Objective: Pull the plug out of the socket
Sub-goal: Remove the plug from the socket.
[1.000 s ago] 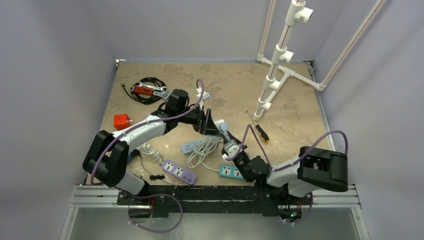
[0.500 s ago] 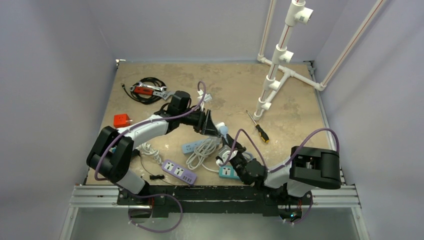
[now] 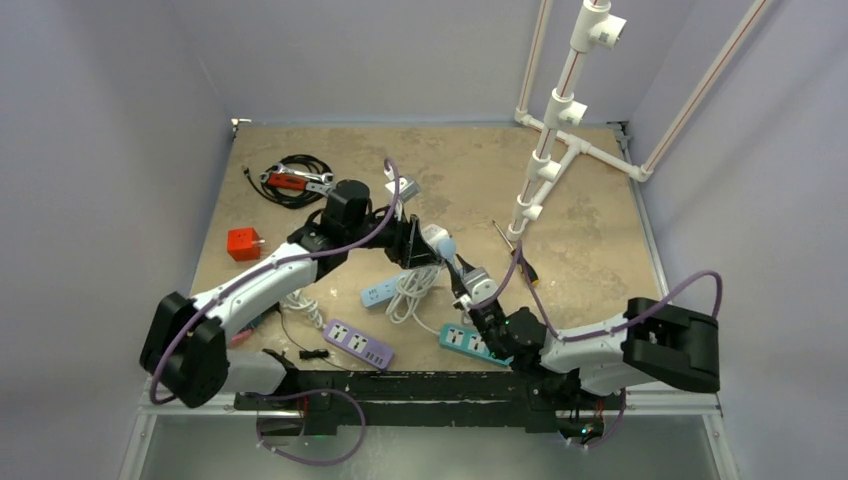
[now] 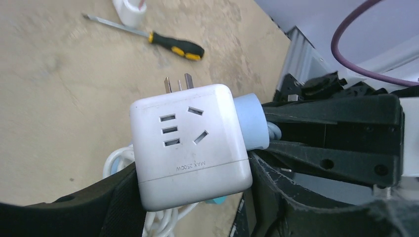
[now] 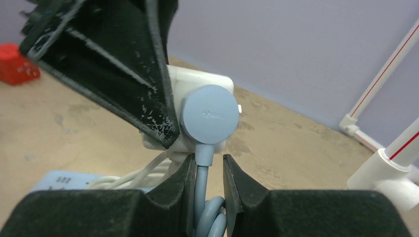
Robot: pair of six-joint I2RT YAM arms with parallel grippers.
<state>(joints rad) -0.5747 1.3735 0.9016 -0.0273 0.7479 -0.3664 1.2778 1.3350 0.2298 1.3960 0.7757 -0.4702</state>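
My left gripper [image 3: 420,245] is shut on a white cube socket [image 3: 432,238] and holds it above the table. A round pale-blue plug [image 3: 447,246] sits in the socket's side. In the left wrist view the socket [image 4: 188,138] fills the space between the gripper's [image 4: 192,182] black fingers, with the plug [image 4: 249,121] on its right. My right gripper [image 3: 462,283] is just below the plug. In the right wrist view its [image 5: 206,165] jaws stand slightly apart around the blue cord [image 5: 203,190] under the plug [image 5: 210,114]. The left finger touches the cord and a gap shows on the right.
A screwdriver [image 3: 517,255] lies right of the grippers. A pale-blue power strip [image 3: 385,293], white cords [image 3: 410,290], a teal strip [image 3: 465,340] and a purple strip [image 3: 358,343] lie below. A red cube [image 3: 243,243], wrenches [image 3: 295,180] and a white pipe frame [image 3: 545,150] stand further off.
My right gripper has stayed just under the plug, its jaws round the cord. My left arm has shifted a little with the socket.
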